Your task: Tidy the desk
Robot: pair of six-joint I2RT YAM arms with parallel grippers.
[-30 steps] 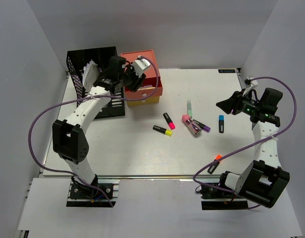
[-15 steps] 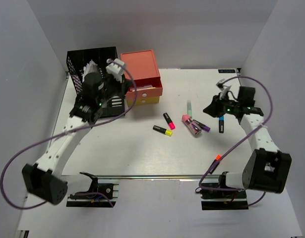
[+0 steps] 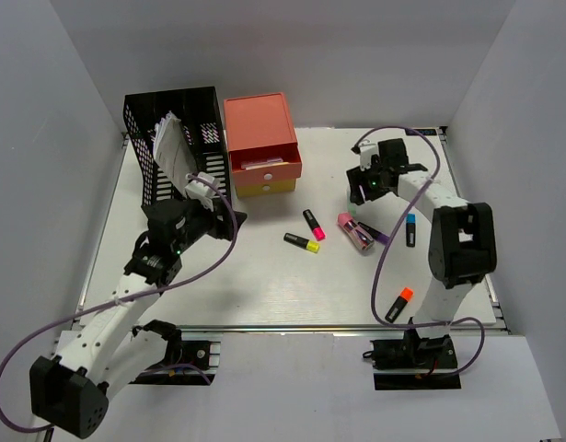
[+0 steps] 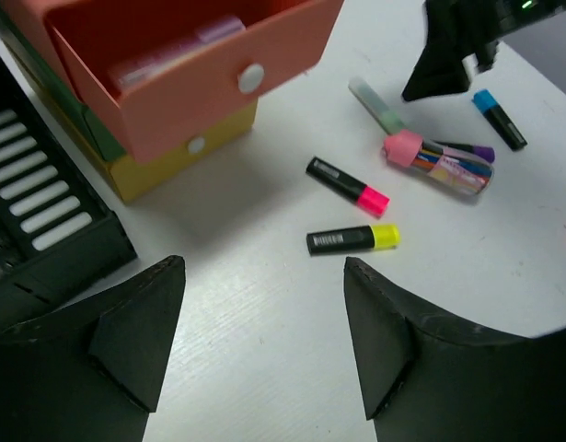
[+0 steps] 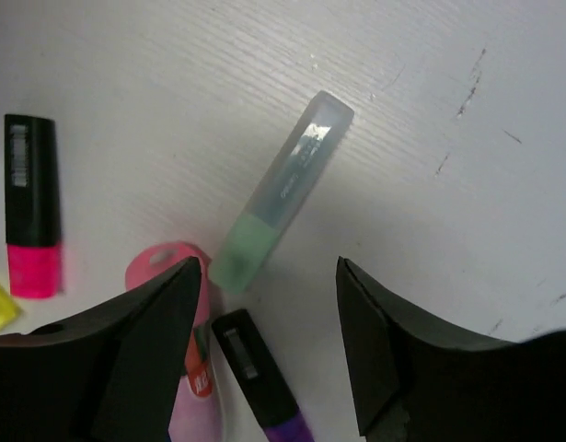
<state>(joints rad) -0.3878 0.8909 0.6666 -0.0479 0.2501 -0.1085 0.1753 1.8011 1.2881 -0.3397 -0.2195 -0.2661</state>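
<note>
**Fig.** White tabletop [image 3: 255, 285], wood-grained, with a few dark scuffs. An aluminium rail [image 3: 292, 328] runs along its near edge, and grey walls [image 3: 338, 55] close it in on 3 sides. The tabletop lies flat in front of my arm bases. Its long axis runs L–R across the top view, its short axis away from me. My left claw [image 4: 262, 276] is spread and holds nothing, nr the drawer box [image 3: 261, 138]. My right claw [image 5: 269, 276] is spread over a pale green marker [image 5: 281, 207] lying flat, not gripped.

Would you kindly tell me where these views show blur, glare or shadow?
Top view: sharp, evenly lit, faint shadow on the desk. Left wrist: yellow highlighter crisp, own jaws dark and soft. Right wrist: glint on the green highlighter, jaws blurred.
</note>
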